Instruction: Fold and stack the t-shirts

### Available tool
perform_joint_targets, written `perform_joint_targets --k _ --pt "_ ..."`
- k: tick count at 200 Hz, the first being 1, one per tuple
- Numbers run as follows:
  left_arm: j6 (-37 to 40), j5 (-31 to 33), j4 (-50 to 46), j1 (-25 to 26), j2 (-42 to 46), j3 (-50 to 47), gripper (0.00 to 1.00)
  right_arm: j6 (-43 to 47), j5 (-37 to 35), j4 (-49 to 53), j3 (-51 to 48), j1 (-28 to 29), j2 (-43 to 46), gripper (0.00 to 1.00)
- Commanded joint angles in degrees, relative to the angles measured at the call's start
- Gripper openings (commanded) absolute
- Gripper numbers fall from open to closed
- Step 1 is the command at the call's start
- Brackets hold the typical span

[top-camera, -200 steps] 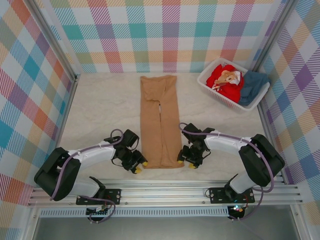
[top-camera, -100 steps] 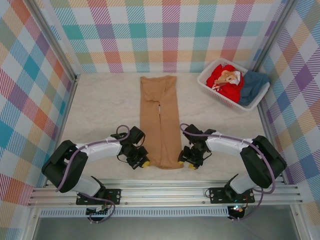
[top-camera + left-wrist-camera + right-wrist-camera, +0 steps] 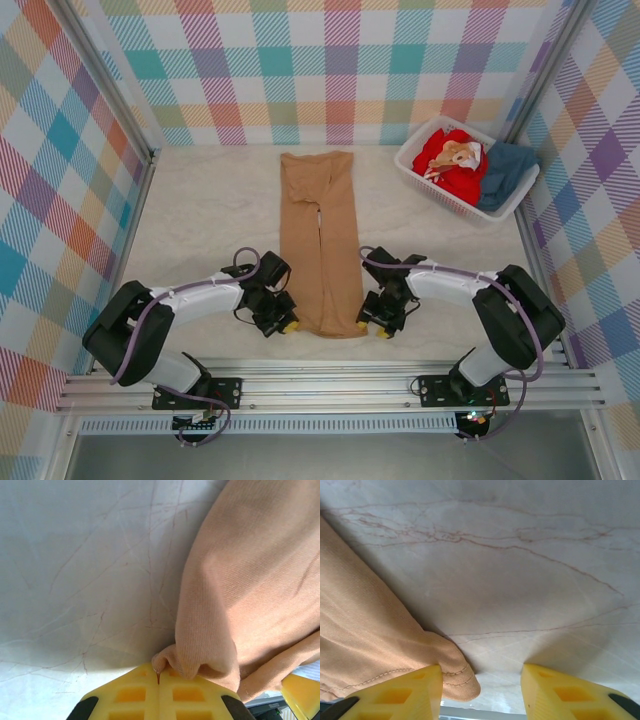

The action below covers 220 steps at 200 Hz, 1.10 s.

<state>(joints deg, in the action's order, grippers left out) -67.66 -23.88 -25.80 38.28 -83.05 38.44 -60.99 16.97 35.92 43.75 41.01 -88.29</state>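
Note:
The tan-brown t-shirt (image 3: 320,240) lies folded into a long narrow strip down the middle of the table. My left gripper (image 3: 288,326) is at its near-left corner. In the left wrist view this gripper (image 3: 159,672) is shut, pinching a small fold of the tan cloth (image 3: 250,580). My right gripper (image 3: 372,328) sits at the near-right corner. Seen from the right wrist, it (image 3: 482,672) stands open, and the stitched hem corner (image 3: 457,680) lies just inside the left finger (image 3: 405,692). A red printed t-shirt (image 3: 450,160) and a dark teal t-shirt (image 3: 508,170) lie in the basket.
The white slatted basket (image 3: 412,165) stands at the back right corner against the checked wall. Bare marble tabletop (image 3: 210,215) spreads on both sides of the tan shirt. The metal rail (image 3: 320,385) runs along the near edge behind the arm bases.
My left gripper slid right to the shirt's near-left corner and shut on it. The right gripper stayed in place and its jaws narrowed a little.

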Motion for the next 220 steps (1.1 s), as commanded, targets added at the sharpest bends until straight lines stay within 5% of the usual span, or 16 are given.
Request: perform_joint_targets --k 1,64,124,220 --pt "1.63 0.77 -2.89 0.65 1.44 1.2 0.0 -2.72 5.37 -2.76 1.26 2.56 -0.04 0.47" --pt "2.96 0.39 -3.5 0.65 1.01 1.82 0.0 -3.64 4.03 -3.37 1.71 3.25 -4.15 0.39" --pt "4.2 1.02 -5.31 0.65 1.22 2.79 0.0 0.4 -1.84 2.27 3.65 3.11 -2.16 0.41" --pt "6.25 1.43 -7.52 0.65 1.22 3.85 0.0 4.17 -2.98 0.9 7.75 2.93 -5.1 0.1"
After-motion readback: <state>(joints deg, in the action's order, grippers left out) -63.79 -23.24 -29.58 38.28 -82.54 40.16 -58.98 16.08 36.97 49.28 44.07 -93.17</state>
